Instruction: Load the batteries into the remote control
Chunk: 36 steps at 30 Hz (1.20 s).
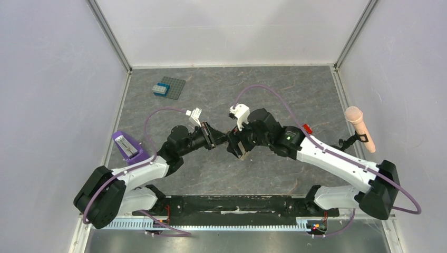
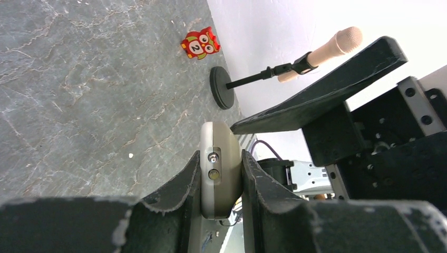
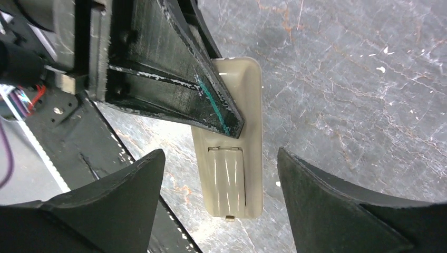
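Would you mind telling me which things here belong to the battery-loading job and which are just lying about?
Job: remote control, clamped in the left end effector; no batteries visible.
Lying about: microphone, red owl toy, blue brick on grey plate, purple holder.

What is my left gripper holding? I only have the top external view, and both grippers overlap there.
Observer: The left gripper is shut on the slim off-white plastic remote control, which is clamped near one end.
Operator: And the right one?
Observer: The right gripper is open, straddling the remote's other end without touching it.
Operator: Any cells loaded?
Observer: The rectangular battery bay faces the right wrist camera. No blue cell shows there, and I cannot tell whether a cover is on.
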Tool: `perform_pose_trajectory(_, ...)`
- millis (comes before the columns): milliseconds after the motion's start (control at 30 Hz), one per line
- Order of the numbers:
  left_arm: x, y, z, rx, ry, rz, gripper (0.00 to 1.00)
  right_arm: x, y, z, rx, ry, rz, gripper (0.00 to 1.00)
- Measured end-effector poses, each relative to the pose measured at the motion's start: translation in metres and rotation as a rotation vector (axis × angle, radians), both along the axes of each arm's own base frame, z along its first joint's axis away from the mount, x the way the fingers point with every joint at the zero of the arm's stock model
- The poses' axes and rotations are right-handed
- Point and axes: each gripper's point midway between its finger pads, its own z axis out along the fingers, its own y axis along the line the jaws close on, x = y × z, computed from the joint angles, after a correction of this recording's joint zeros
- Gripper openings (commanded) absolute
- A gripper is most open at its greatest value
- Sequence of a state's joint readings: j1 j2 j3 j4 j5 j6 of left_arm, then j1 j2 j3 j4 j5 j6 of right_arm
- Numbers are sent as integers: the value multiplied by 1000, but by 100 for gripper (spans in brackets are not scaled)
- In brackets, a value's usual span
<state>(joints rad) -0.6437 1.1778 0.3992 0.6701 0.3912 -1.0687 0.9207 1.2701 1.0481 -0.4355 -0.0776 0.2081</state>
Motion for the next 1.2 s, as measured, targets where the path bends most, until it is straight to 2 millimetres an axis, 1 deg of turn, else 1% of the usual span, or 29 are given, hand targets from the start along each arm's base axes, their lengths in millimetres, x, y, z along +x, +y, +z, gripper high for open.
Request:
perform_pose_trajectory(133,0,1,6,-21,7,7,2,4,-8,26,81,-10,-69,89)
perform_pose_trajectory(300,1,4,15,-68,42,42,2,14,-26,62,229,-5,-222,92)
perform_pose_trajectory(367,2,5,20,-90,59,60,2,13,-34,73,302,-2,-283,93)
perform_pose_trajectory(433,2,7,25,-115,75,71,2,8,-40,80,385,14,-326,93)
perform_pose_trajectory(533,2,10,36,-162,96,91,2,0,-48,81,482,45,-380,93)
perform_pose_trajectory(600,1,12,43,-195,112,100,2,-1,-52,79,519,65,-415,93)
perform_pose_trajectory(833,-3,23,60,-312,177,143,2,-6,-57,76,658,142,-496,92)
perform_pose_trajectory(967,-4,29,69,-372,212,164,2,-8,-56,76,723,180,-514,90)
perform_pose_trajectory(1067,-5,31,72,-395,220,173,2,-9,-52,81,761,204,-508,88)
perform_pose_trajectory(1200,-6,32,78,-425,228,172,2,-9,-49,85,806,225,-503,83)
